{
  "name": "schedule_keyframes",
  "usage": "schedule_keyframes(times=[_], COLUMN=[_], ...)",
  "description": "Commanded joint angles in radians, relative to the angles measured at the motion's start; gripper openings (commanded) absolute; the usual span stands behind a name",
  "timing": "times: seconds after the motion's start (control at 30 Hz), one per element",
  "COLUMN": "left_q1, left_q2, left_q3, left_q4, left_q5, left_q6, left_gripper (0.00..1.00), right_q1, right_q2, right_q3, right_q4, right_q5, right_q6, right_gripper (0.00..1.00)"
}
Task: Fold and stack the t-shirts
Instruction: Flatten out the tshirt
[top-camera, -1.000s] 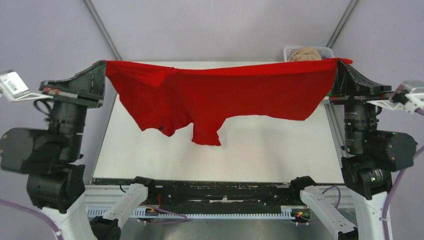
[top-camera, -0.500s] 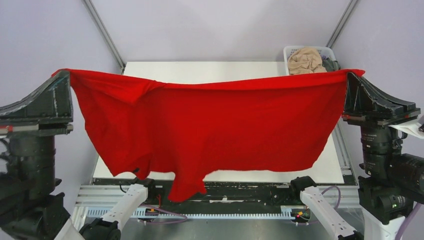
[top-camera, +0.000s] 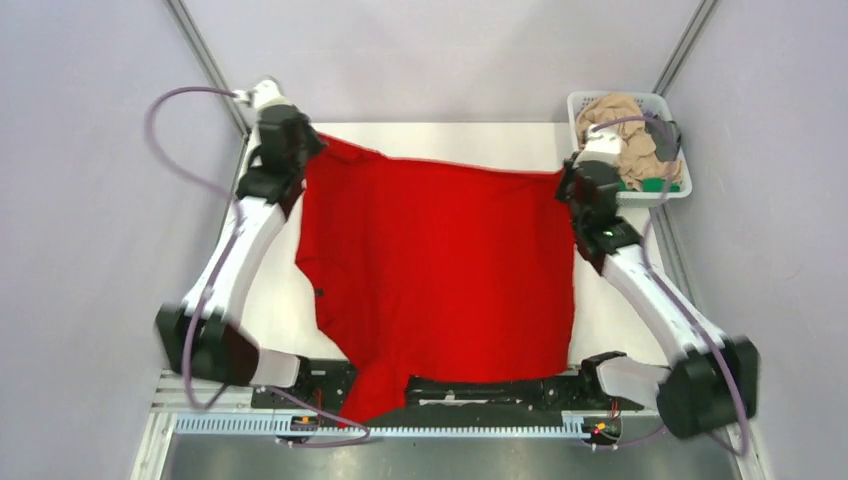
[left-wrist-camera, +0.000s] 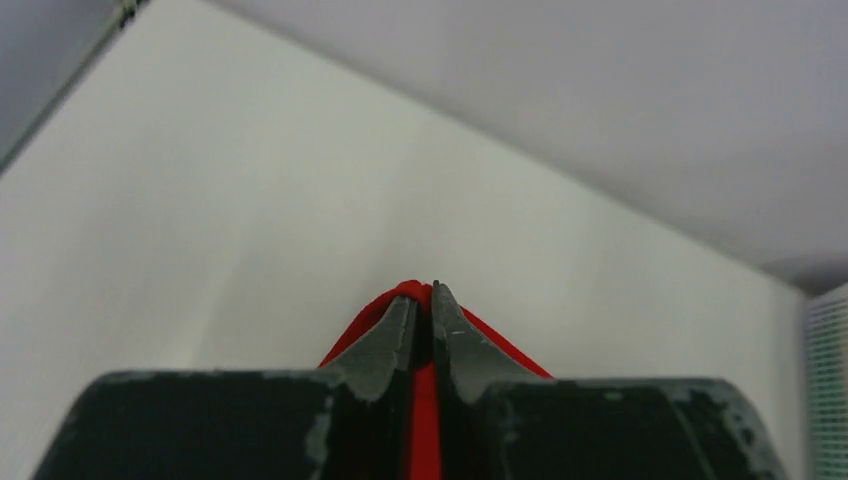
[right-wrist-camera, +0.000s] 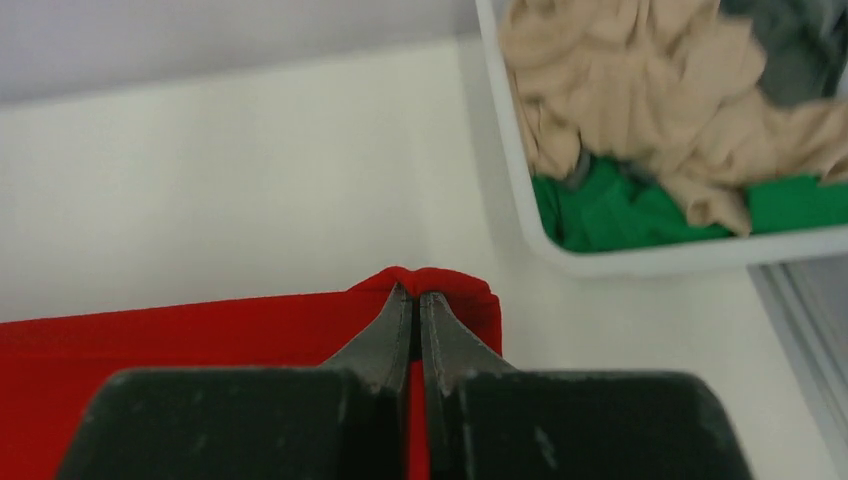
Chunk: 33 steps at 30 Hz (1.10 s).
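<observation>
The red t-shirt (top-camera: 440, 260) is held spread in the air over the white table, its near end hanging over the front edge. My left gripper (top-camera: 318, 140) is shut on its far left corner (left-wrist-camera: 412, 292), raised over the table's back left. My right gripper (top-camera: 566, 178) is shut on its far right corner (right-wrist-camera: 440, 282), beside the basket. The peach-beige shirt (top-camera: 622, 128), the dark grey shirt (top-camera: 664, 136) and the green shirt (top-camera: 656, 184) lie crumpled in the basket; they also show in the right wrist view, peach-beige (right-wrist-camera: 640, 90) over green (right-wrist-camera: 640, 215).
The white slotted basket (top-camera: 588, 101) stands at the back right corner; its rim (right-wrist-camera: 505, 130) is just right of my right gripper. Bare white table (top-camera: 450, 140) shows behind the shirt. The front rail (top-camera: 480, 388) runs along the near edge.
Both arms swung from raised near positions out to the far side of the table. The red shirt went from hanging stretched in the air to being held spread in the air over the table.
</observation>
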Motion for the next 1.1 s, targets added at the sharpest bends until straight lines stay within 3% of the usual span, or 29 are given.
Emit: schedule_keyframes(times=[0.0,0.03,0.07,0.1,0.13,0.2,0.23,0.43,0.63,0.8,1.07], left_q1=[0.003,0.003,0.003,0.003,0.003,0.003,0.003,0.002,-0.013,-0.02,-0.021], left_q2=[0.326,0.398,0.483,0.542,0.6,0.664,0.675,0.636,0.552,0.548,0.621], left_q3=[0.021,0.066,0.108,0.159,0.21,0.299,0.315,0.281,0.073,-0.015,-0.083], left_q4=[0.054,0.027,0.007,-0.022,-0.044,-0.106,-0.114,-0.159,-0.109,-0.054,-0.104], left_q5=[-0.04,-0.024,-0.007,0.002,0.015,0.041,0.061,0.19,0.354,0.377,0.39], left_q6=[0.071,0.073,0.077,0.078,0.082,0.08,0.08,0.019,-0.079,-0.119,-0.16], left_gripper=[0.16,0.17,0.2,0.33,0.54,0.96,1.0,1.0,1.0,1.0,1.0], right_q1=[-0.038,-0.051,-0.06,-0.066,-0.066,-0.066,-0.066,-0.067,-0.063,-0.059,-0.059], right_q2=[0.246,0.324,0.386,0.452,0.497,0.56,0.569,0.52,0.42,0.404,0.48], right_q3=[-0.044,-0.017,0.009,0.053,0.087,0.152,0.167,0.105,-0.091,-0.183,-0.194], right_q4=[0.215,0.227,0.23,0.228,0.218,0.191,0.187,0.166,0.2,0.235,0.244], right_q5=[0.092,0.047,0.012,-0.023,-0.045,-0.071,-0.072,-0.131,-0.309,-0.386,-0.397], right_q6=[0.042,0.051,0.054,0.051,0.034,0.018,0.016,0.032,0.069,0.078,0.094], right_gripper=[0.0,0.04,0.15,0.34,0.43,0.94,0.98,0.98,0.98,0.98,0.98])
